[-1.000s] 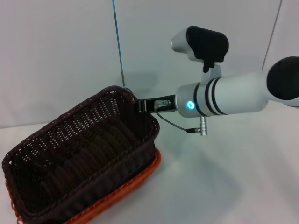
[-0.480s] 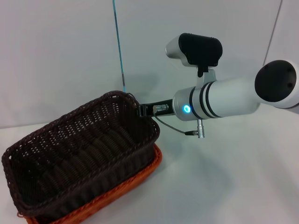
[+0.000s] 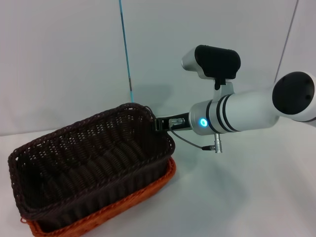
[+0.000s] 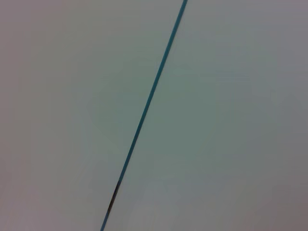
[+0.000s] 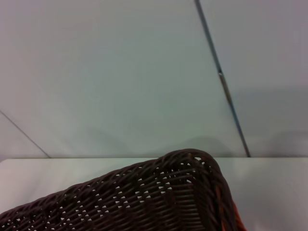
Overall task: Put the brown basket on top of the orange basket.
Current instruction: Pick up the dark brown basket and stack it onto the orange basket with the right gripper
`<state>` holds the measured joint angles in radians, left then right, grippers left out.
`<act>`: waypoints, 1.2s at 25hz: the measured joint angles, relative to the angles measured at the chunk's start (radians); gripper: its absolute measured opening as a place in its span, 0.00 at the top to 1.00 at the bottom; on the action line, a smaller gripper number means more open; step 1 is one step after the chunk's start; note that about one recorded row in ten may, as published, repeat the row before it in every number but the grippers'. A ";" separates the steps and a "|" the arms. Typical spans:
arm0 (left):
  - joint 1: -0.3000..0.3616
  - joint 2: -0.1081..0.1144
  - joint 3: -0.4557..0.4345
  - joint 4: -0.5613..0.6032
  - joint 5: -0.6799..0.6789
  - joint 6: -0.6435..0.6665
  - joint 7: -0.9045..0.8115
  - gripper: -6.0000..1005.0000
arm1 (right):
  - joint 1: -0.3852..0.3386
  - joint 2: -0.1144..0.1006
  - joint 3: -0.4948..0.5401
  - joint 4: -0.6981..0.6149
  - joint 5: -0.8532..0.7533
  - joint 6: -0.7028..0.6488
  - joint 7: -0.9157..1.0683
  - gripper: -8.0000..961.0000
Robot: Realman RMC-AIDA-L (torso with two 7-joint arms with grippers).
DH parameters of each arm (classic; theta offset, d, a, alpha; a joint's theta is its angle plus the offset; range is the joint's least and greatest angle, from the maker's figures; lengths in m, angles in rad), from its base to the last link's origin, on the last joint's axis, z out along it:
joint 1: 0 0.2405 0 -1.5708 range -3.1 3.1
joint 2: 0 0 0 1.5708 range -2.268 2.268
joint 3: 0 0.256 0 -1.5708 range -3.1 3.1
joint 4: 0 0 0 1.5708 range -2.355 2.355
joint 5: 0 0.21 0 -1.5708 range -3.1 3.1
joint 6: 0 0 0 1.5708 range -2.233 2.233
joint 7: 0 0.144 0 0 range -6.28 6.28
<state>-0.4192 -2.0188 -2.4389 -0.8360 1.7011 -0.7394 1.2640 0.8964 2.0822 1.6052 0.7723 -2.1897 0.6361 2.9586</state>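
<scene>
The brown basket (image 3: 89, 163) sits nested on the orange basket (image 3: 148, 191), of which only the front and right rim shows beneath it. My right gripper (image 3: 159, 124) reaches in from the right and is shut on the brown basket's far right corner rim. In the right wrist view that dark woven corner (image 5: 159, 197) fills the lower part, with a sliver of the orange basket (image 5: 238, 217) beside it. My left gripper shows in no view; its wrist camera sees only the wall.
Both baskets rest on a white table (image 3: 247, 197) at its left front. A grey wall with a thin blue-green seam (image 3: 126, 49) stands behind. The right arm's white forearm (image 3: 242, 114) hangs over the table's right half.
The brown basket has shifted right with the right gripper and settled lower and more level on the orange basket, which shows more along the front.
</scene>
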 joint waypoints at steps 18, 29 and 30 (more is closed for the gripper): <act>0.000 -0.002 0.000 0.000 0.000 0.001 -0.001 0.21 | -0.005 -0.002 0.014 -0.026 0.001 -0.004 0.000 0.80; 0.000 -0.001 0.000 -0.003 0.000 0.000 -0.001 0.21 | -0.005 -0.002 0.015 -0.023 0.003 -0.005 -0.010 0.75; 0.000 -0.001 0.000 -0.003 0.000 0.000 -0.001 0.21 | -0.005 -0.002 0.016 -0.022 0.003 -0.005 -0.010 0.75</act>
<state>-0.4187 -2.0202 -2.4390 -0.8387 1.7008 -0.7394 1.2626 0.8913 2.0801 1.6210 0.7501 -2.1864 0.6314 2.9485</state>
